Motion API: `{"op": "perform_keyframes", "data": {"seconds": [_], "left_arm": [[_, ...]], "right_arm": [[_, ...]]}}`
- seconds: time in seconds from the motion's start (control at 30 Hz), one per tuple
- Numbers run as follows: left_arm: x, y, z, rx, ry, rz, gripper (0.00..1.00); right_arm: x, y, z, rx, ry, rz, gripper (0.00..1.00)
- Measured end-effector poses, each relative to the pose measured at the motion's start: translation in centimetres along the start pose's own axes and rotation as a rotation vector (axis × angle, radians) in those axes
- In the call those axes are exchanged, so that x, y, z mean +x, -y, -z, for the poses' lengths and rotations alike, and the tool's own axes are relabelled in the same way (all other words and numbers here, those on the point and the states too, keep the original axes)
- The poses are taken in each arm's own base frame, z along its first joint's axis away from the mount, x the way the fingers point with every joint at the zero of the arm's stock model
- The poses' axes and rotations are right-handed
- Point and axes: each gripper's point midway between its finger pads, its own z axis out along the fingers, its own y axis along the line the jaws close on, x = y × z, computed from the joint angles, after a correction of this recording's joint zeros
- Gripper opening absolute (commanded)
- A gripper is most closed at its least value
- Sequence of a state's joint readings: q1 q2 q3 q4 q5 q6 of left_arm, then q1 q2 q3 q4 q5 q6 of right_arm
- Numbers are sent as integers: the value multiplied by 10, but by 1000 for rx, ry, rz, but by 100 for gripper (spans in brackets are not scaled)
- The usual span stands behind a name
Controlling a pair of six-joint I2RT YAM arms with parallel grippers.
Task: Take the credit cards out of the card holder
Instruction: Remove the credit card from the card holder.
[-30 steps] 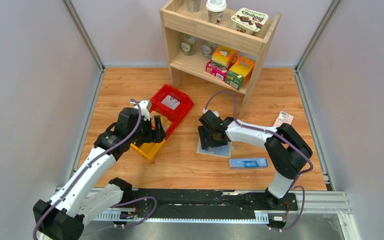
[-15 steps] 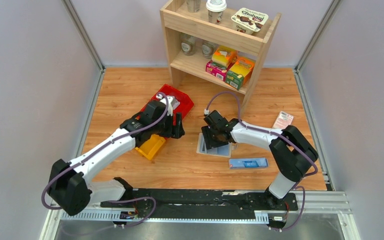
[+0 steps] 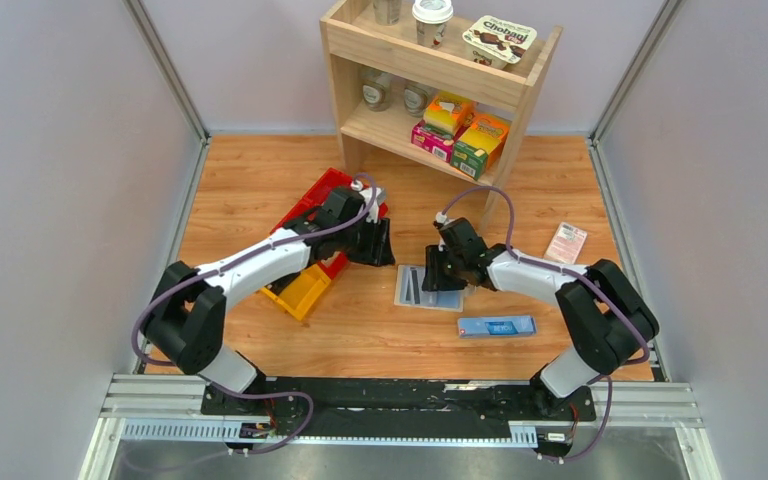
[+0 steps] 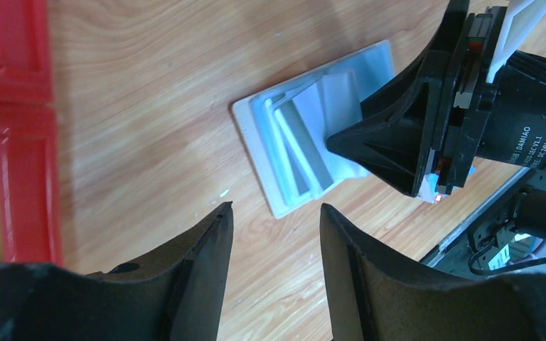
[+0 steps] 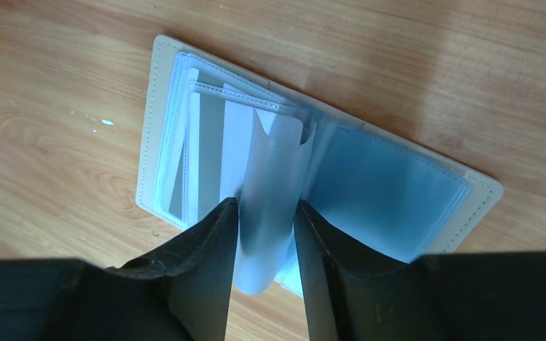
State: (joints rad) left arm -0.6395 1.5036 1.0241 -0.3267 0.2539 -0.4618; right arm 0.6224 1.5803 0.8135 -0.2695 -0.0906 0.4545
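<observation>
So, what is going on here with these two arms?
The card holder lies open on the table. The right gripper is closing around one clear sleeve of it, which stands lifted from the rest. The left gripper hovers open just beside the holder, with nothing in it. Some cards seem to sit in the other pockets.

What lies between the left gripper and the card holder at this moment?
Only bare wooden tabletop. The left wrist view shows the left gripper short of the open card holder, with nothing on the wood between them.
</observation>
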Motion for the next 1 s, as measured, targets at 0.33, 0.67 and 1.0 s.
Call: {"op": "perform_keyframes", "data": {"seconds": [0.33, 0.67, 1.0], "left_arm": [[8, 20, -54, 80, -101, -46, 52], [53, 12, -91, 49, -258, -71, 44], [53, 8, -97, -76, -323, -140, 39]], "right_arm": [[-4, -6, -2, -169, 34, -98, 40], [-4, -5, -2, -183, 40, -110, 37], [-6, -1, -2, -127, 30, -112, 40]]}}
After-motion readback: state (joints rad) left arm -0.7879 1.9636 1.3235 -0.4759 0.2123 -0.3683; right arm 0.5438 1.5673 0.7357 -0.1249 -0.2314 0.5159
